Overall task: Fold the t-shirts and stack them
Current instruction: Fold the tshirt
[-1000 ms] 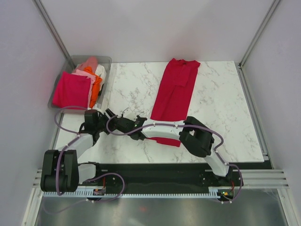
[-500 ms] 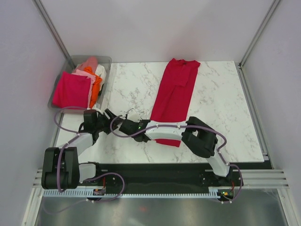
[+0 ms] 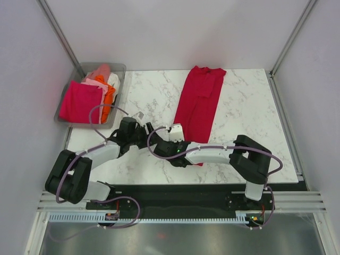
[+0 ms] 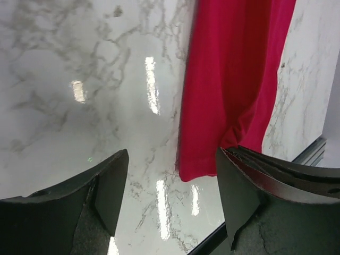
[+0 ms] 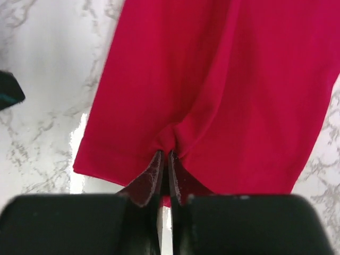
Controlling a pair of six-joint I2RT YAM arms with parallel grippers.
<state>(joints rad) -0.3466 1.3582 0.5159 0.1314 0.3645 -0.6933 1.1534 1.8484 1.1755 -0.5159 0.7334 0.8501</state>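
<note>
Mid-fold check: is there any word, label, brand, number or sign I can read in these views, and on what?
None can be read.
crimson t-shirt: plain cloth, no print or tag showing.
stacked shirts in the bin: no print visible.
marble table: grey veining only.
base rail: small fittings, too small to tell whether they carry any marking.

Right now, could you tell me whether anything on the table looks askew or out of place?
Only small things. The red shirt lies as a long strip slanted across the table, and its near hem puckers where the right tool pinches it. The shirts in the bin are heaped unevenly.
</note>
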